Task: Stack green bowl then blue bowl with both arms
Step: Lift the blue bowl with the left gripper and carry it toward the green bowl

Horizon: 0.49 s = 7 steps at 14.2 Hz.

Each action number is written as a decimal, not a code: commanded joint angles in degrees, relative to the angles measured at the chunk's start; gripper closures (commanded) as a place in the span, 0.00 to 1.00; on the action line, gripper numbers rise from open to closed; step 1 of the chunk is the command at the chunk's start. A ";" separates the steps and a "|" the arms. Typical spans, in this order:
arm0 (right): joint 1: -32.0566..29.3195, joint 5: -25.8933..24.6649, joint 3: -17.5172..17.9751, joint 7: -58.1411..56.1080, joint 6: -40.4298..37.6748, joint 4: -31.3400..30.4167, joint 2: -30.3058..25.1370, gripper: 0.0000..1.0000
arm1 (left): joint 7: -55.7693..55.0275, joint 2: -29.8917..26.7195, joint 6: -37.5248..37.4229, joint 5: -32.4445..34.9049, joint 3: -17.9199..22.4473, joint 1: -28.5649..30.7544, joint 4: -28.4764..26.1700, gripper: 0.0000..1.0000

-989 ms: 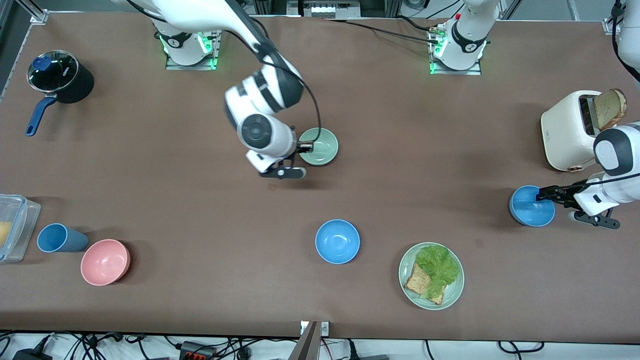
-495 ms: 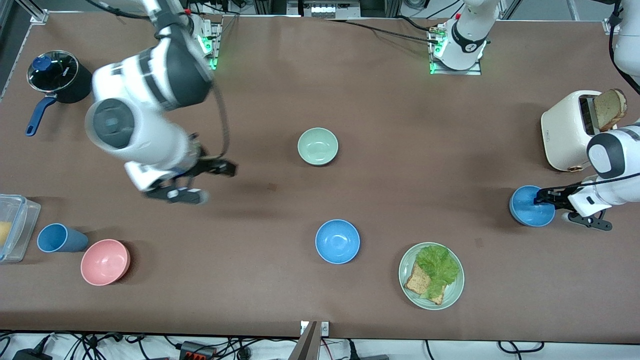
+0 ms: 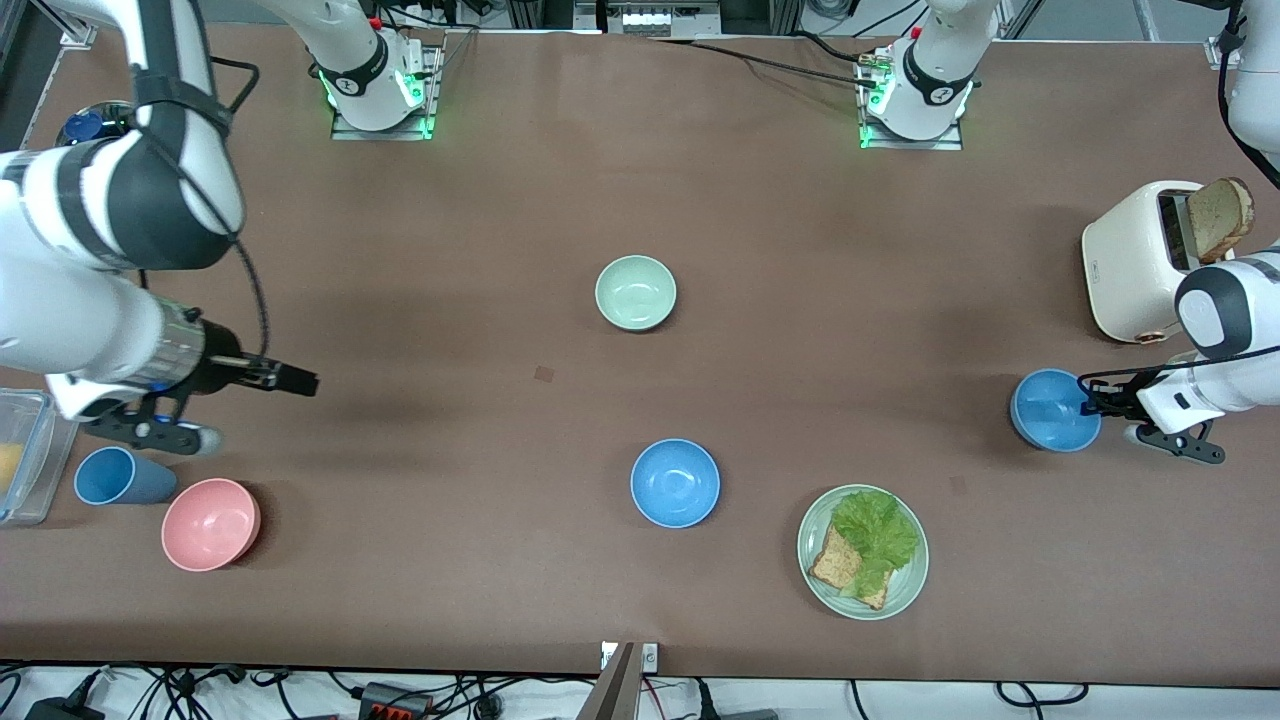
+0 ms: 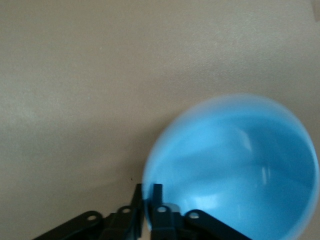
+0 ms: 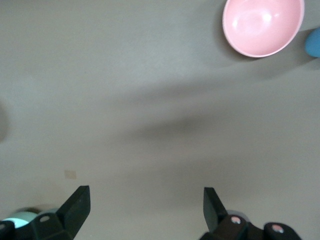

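The green bowl [image 3: 636, 292] sits upright and alone at mid-table. One blue bowl [image 3: 675, 482] sits nearer the front camera than it. My left gripper [image 3: 1085, 405] is shut on the rim of the second blue bowl [image 3: 1052, 410] at the left arm's end of the table. The left wrist view shows the left gripper [image 4: 149, 200] pinching that bowl [image 4: 235, 165] with one finger inside the rim and one outside. My right gripper [image 3: 298, 381] is open and empty over bare table toward the right arm's end; its fingers are wide apart in the right wrist view [image 5: 145, 202].
A toaster [image 3: 1135, 262] holding bread stands beside the left arm. A green plate [image 3: 806, 545] holds lettuce and toast. A pink bowl [image 3: 210, 523], a blue cup [image 3: 118, 476], a clear container [image 3: 25, 455] and a dark pot [image 3: 75, 125] lie at the right arm's end.
My right arm has let go of the green bowl and swung away to its end of the table. My left gripper has shifted the blue bowl slightly toward the table's middle.
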 commanded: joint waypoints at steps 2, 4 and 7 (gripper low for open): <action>-7.82 -0.34 4.46 -1.19 0.05 0.19 -4.10 0.00 | 3.92 -0.68 -3.58 0.24 -1.48 1.03 1.02 1.00; -14.24 -1.21 9.39 -4.08 0.05 -0.08 -6.12 0.00 | 7.26 -2.43 -6.21 -2.56 -5.07 2.87 1.11 1.00; -18.04 -4.03 11.17 -10.40 0.05 -0.87 -8.41 0.00 | 3.78 -4.98 -14.55 -4.60 -9.38 3.50 3.12 1.00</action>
